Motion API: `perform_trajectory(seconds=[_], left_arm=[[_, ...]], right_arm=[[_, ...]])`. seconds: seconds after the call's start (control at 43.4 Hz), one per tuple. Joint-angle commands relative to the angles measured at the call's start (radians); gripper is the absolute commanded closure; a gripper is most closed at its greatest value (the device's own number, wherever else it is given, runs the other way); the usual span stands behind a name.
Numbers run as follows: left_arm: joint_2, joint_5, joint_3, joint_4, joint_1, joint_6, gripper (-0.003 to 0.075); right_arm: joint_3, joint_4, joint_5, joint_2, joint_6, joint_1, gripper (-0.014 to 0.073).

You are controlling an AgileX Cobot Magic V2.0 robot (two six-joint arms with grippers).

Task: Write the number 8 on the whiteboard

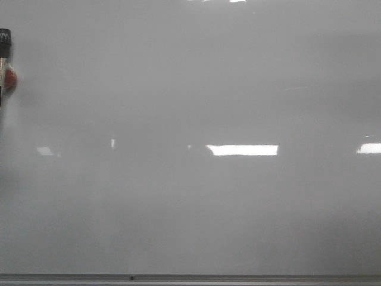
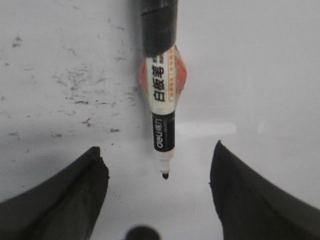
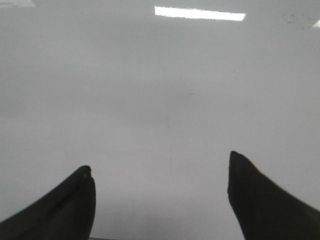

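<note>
The whiteboard fills the front view, glossy pale grey and blank; no number 8 shows in any view. A black-and-white marker with a red-orange piece behind it lies against the board, its bare black tip pointing toward my left gripper. That gripper is open, its jaws wide on either side of the tip, not touching it. The marker also shows at the front view's far left edge. My right gripper is open and empty over bare board.
A thin grey metal frame runs along the board's bottom edge. Faint dark smudges mark the board beside the marker. Bright light reflections lie across the board's middle.
</note>
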Motion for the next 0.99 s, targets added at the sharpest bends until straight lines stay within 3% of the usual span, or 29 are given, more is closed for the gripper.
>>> perform_trajectory(seconds=[0.0,0.392,0.576,0.806,0.968], left_arm=[[0.049,-0.101,-0.062,-0.011,-0.004,-0.002,0.0326],[0.194,-0.211,-0.097,-0.011,-0.004,-0.002,0.0419],[0.2,-0.21,-0.097,-0.011,-0.004,-0.002,0.0561],[0.141,-0.099,-0.097,-0.009,-0.004,-0.002,0.0742],[0.037,0.037,-0.097,0.003,-0.013,0.012,0.0741]], right_arm=[[-0.036,-0.013,-0.068,0.006,-0.013,-0.001,0.0022],[-0.036,-0.013,-0.069,0.006,-0.013,-0.001,0.0022],[-0.036,-0.013,-0.072,0.006,-0.013,-0.001,0.0022],[-0.042,-0.013,-0.085,0.006,-0.012,-0.001,0.0022],[-0.083,0.033,-0.017,0.006,-0.012,-0.001,0.0022]])
